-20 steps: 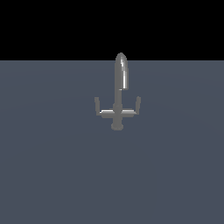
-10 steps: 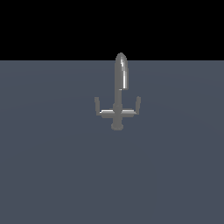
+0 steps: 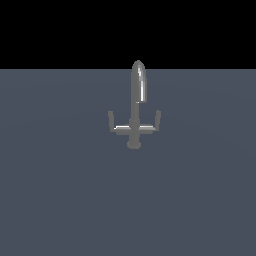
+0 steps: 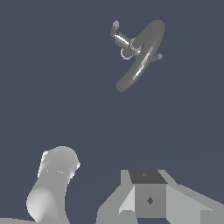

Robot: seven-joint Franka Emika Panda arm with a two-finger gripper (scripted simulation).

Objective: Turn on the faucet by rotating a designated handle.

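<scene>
Faucet (image 4: pixel 139 54), crossbar handles untouched, lies well apart from the gripper (image 4: pixel 148 199), whose opening cannot be told, nothing evidently held.

Exterior view: no part of the Panda arm appeared in frame.

Wrist view: two parts of the robot were visible along the lower edge. At lower left, a rounded white arm link (image 4: pixel 52 186) rose from the frame's bottom edge, cylindrical, tilted slightly, with a rounded end facing upward in the picture. At lower centre to lower right sat the grey gripper (image 4: pixel 149 199) body, a blocky housing with a dark top face and a small diamond mark on its front. Fingers were not visible, so the jaw state could not be read.
</scene>
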